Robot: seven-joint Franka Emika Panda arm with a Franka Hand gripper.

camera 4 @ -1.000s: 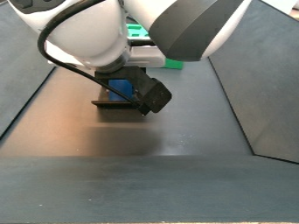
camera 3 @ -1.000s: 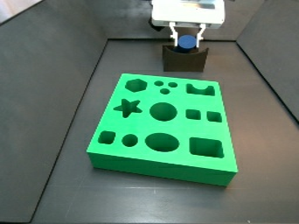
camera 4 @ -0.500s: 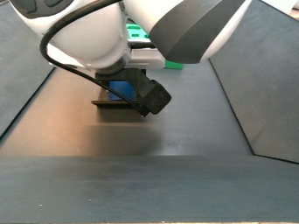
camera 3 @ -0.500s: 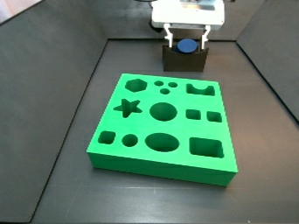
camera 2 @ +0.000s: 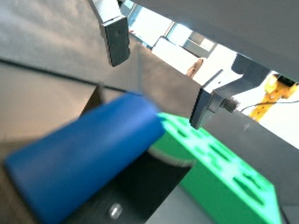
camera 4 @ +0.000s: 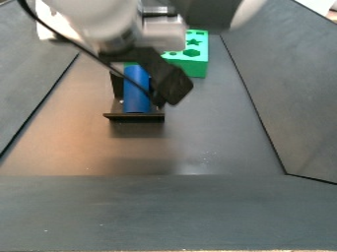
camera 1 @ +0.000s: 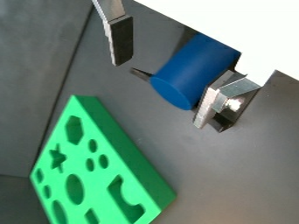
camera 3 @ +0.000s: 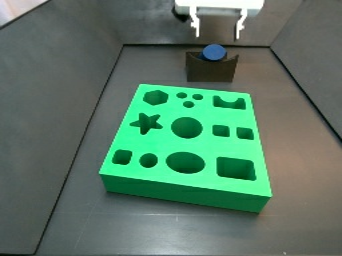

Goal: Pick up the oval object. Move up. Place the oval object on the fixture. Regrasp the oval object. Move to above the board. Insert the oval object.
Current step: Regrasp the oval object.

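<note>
The oval object (camera 3: 213, 52), a smooth dark-blue peg, rests in the notch of the fixture (camera 3: 211, 69) at the back of the floor, beyond the green board (camera 3: 187, 145). My gripper (camera 3: 219, 28) hangs open just above the peg, with its fingers apart and nothing between them. In both wrist views the fingers (camera 1: 118, 39) (camera 2: 115, 42) stand wide to either side of the peg (camera 1: 193, 70) (camera 2: 87, 156), which lies below them. In a side view the peg (camera 4: 136, 83) lies on the fixture (camera 4: 134, 116) under the arm.
The board (camera 1: 93, 175) (camera 2: 228, 171) has many shaped holes and lies towards the front of the dark floor. Raised dark walls (camera 3: 80, 90) run along the floor's sides. The arm's body fills the top of a side view (camera 4: 118, 20).
The gripper has let go of the oval object and risen straight up. The peg stays in the fixture's notch.
</note>
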